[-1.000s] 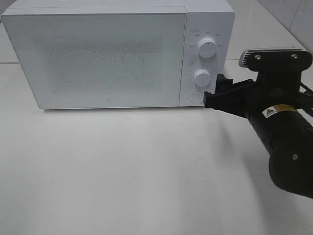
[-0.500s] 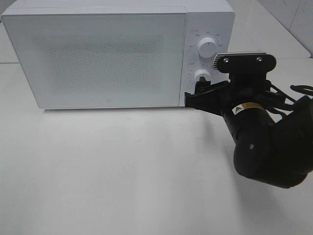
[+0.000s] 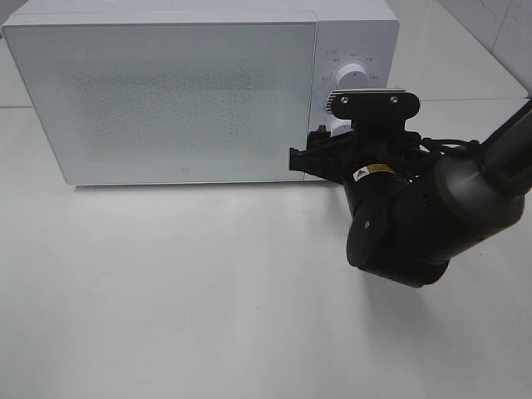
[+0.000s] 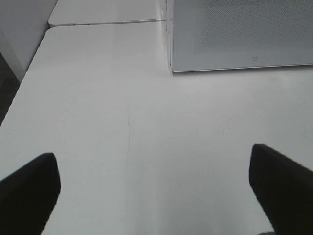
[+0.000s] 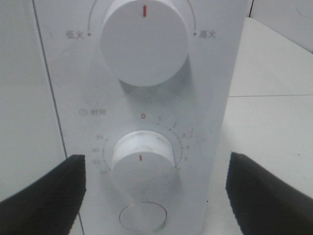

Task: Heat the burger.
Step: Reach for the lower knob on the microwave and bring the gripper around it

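- Seemingly idle, the left gripper (image 4: 156,196) hung over bare white table (image 4: 122,122) near the microwave's left front corner. Its fingers (image 4: 29,191) were spread wide and held nothing.
- Next along, the microwave (image 3: 166,100) stood at the back of the table with its door (image 3: 166,158) shut.
- No burger showed in any view, neither on the table nor in either gripper. It may have been behind the speckled door, but the glass gave nothing away, so I could not tell whether the loading step was done.
- On the control panel, the power dial (image 5: 144,41) sat above the timer dial (image 5: 142,159), with a round button (image 5: 143,218) below both. The timer's red mark seemed to point at zero, so heating had probably not been started.
- Farthest right, the right gripper (image 5: 156,191) faced the panel at timer height. Its jaws were parted, one finger on each side of the timer dial and neither touching it.
- By my reading, what was left was closing on that dial and turning it, provided the burger really was inside.
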You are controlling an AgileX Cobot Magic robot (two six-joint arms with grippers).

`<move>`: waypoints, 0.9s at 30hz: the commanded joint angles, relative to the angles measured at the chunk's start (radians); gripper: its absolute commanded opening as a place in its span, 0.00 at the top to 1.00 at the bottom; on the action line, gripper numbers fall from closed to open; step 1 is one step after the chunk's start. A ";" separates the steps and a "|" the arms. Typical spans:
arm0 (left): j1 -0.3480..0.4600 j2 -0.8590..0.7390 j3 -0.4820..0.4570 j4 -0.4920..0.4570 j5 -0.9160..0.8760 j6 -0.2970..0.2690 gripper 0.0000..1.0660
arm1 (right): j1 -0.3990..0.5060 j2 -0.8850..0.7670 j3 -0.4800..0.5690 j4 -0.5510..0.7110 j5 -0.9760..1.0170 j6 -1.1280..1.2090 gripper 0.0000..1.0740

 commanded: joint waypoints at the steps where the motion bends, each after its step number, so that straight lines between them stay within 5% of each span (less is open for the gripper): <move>1: 0.002 -0.020 0.002 -0.002 0.001 -0.005 0.08 | -0.025 0.032 -0.043 -0.037 -0.188 -0.005 0.29; 27: 0.002 -0.020 0.002 -0.002 0.001 -0.003 0.08 | -0.022 0.067 -0.106 0.011 -0.188 -0.019 0.29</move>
